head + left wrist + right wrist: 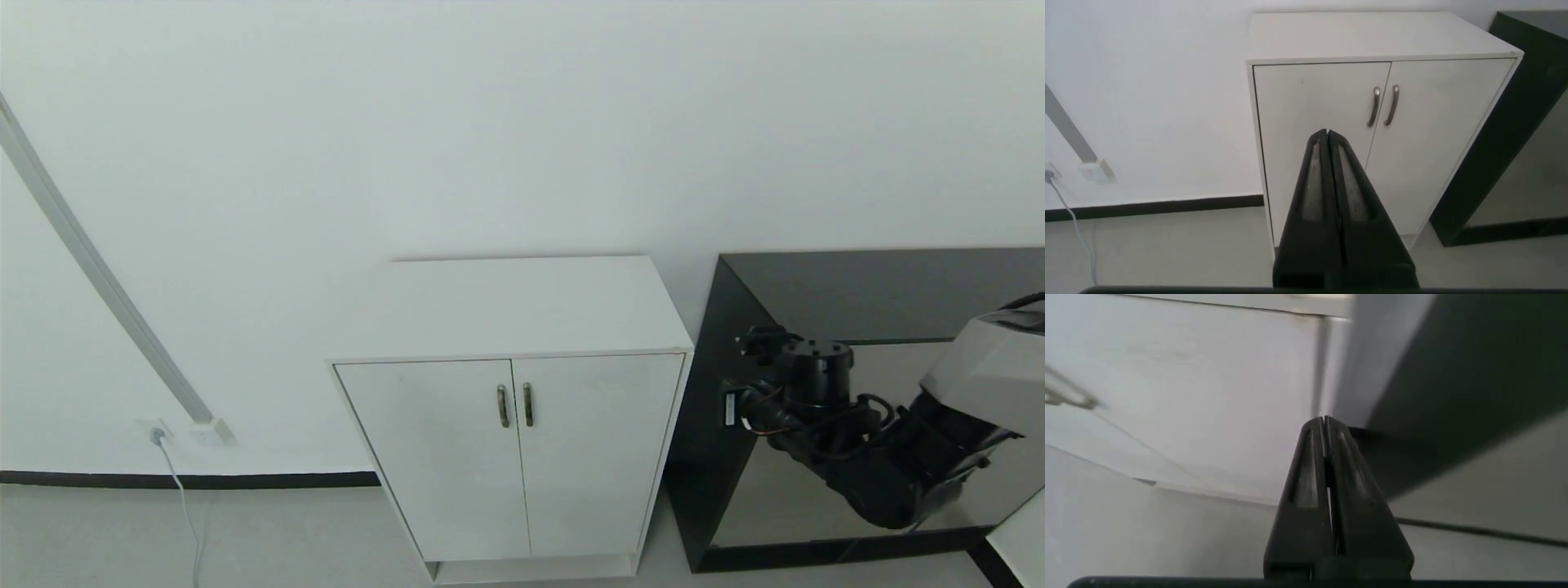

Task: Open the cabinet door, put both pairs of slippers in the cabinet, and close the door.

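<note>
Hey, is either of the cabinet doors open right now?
No. The cabinet has its left door and right door both flush and shut, with the handles side by side at the middle.

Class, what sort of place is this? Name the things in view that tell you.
Probably a plain indoor room: a white two-door cabinet against a bare wall, a wall socket with a plugged-in cable, and a black and grey cabinet beside it.
</note>
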You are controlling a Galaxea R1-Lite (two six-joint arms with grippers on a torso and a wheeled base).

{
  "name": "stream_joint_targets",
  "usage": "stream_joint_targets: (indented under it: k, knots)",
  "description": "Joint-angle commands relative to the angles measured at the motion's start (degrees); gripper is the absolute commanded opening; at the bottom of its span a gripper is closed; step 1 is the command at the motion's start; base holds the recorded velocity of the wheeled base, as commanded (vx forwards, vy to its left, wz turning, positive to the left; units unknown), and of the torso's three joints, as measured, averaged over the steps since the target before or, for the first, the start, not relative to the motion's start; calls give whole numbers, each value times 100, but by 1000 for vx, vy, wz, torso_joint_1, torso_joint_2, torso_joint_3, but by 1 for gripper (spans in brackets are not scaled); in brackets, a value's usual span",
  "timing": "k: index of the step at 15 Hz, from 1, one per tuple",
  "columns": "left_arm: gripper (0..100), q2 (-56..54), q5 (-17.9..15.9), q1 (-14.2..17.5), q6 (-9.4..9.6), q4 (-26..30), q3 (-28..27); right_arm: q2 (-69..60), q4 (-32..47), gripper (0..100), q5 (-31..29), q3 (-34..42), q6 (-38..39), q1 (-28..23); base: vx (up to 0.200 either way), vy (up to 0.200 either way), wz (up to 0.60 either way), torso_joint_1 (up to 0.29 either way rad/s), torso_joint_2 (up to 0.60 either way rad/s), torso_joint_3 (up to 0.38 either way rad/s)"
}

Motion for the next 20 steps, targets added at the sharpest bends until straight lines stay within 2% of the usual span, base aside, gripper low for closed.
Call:
stream_joint_targets:
  k: [1, 3, 10, 15, 18, 20]
  knots:
    - [0, 7, 0, 6, -2, -7, 1, -765, -68, 0, -114, 663, -10, -474, 0, 0, 0, 0, 0, 0]
    - [0, 7, 0, 6, -2, 1, 1, -1195, -103, 0, -114, 1208, -10, -694, 0, 0, 0, 0, 0, 0]
    - [0, 7, 0, 6, -2, 1, 1, -3050, -340, 0, -105, 3177, -185, -835, 0, 0, 0, 0, 0, 0]
    - [0, 7, 0, 6, -2, 1, 1, -4105, -323, 0, -96, 4232, -185, -984, 0, 0, 0, 0, 0, 0]
    - [0, 7, 0, 6, -2, 1, 1, -4869, 354, 0, -61, 4258, -124, -1116, 0, 0, 0, 0, 0, 0]
    - [0, 7, 0, 6, 7, -7, 1, -5819, 1330, 0, -34, 4258, -159, -1116, 0, 0, 0, 0, 0, 0]
